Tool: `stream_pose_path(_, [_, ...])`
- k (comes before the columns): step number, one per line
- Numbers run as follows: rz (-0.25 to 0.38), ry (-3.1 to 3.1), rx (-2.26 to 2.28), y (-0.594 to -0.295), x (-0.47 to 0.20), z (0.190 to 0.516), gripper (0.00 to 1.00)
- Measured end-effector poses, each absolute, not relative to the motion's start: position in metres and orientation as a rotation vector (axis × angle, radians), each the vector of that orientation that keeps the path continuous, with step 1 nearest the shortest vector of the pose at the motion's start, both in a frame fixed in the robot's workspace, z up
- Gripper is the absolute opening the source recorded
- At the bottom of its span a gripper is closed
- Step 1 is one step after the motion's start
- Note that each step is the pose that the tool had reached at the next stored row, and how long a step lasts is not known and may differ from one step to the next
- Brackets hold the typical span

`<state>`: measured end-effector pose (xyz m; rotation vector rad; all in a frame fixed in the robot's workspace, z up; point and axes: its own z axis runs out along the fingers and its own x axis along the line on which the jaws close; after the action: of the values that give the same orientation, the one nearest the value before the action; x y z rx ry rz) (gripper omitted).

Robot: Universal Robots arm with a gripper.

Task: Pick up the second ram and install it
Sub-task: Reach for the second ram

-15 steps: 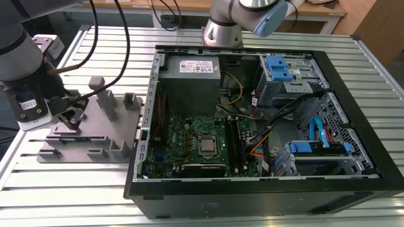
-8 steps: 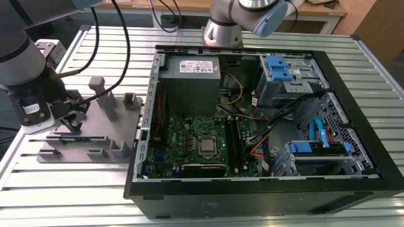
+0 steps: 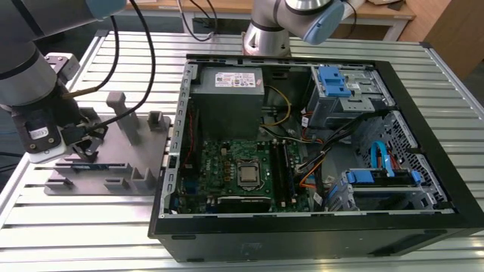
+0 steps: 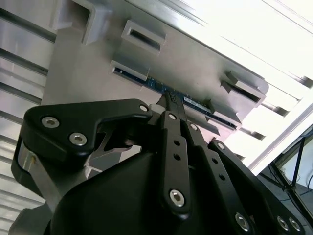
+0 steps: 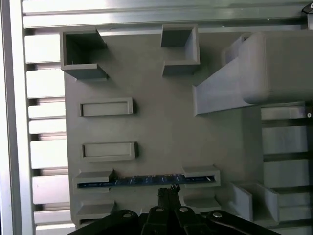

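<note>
The second ram (image 3: 90,166) stands on edge in slots of the grey fixture (image 3: 124,148) at the exterior view's left, a thin blue-green strip (image 5: 137,181) running between two grey holders. My gripper (image 3: 85,150) hangs over it near its middle. Both wrist views show the black fingers (image 4: 176,142) drawn together to one tip (image 5: 168,190) right at the ram's (image 4: 155,84) top edge. The jaws are shut with no gap between them. The linkage lies along the stick's length, not across it. I cannot tell whether the tip touches the board.
An open computer case (image 3: 423,85) lies at the exterior view's right, with a green motherboard (image 3: 226,164) and memory slots (image 3: 284,164) inside. A second arm's base (image 3: 266,34) stands behind the case. Tall grey fixture posts (image 3: 124,116) rise close to my gripper.
</note>
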<state>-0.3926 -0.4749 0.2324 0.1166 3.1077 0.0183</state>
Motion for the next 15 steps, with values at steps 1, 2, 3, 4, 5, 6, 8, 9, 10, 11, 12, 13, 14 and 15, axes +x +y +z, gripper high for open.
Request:
stream_pose_path(1, [0.019,3.111,0.117,-0.475,-0.393,0.232,0.11])
stream_pose_path(2, [0.020,3.116,0.117,-0.474,-0.393,0.231,0.11])
stream_pose_path(3, [0.020,3.123,0.118,-0.474,-0.393,0.231,0.11])
stream_pose_path(4, [0.019,3.132,0.118,-0.474,-0.393,0.230,0.11])
stream_pose_path(5, [0.018,3.143,0.118,-0.474,-0.393,0.230,0.11])
stream_pose_path(6, [0.014,3.151,0.119,-0.473,-0.392,0.229,0.11])
stream_pose_path(8, [-0.006,3.156,0.115,-0.473,-0.392,0.228,0.11])
stream_pose_path(9, [-0.011,3.157,0.113,-0.473,-0.392,0.227,0.11])
stream_pose_path(10, [-0.012,3.157,0.112,-0.472,-0.392,0.226,0.11])
stream_pose_path(11, [-0.012,3.157,0.111,-0.471,-0.392,0.225,0.11])
stream_pose_path(12, [-0.012,3.157,0.110,-0.470,-0.391,0.223,0.11])
stream_pose_path(13, [-0.012,3.157,0.110,-0.470,-0.391,0.222,0.11])
stream_pose_path(14, [-0.012,3.157,0.109,-0.469,-0.391,0.221,0.11])
stream_pose_path(15, [-0.012,3.157,0.109,-0.469,-0.391,0.219,0.11])
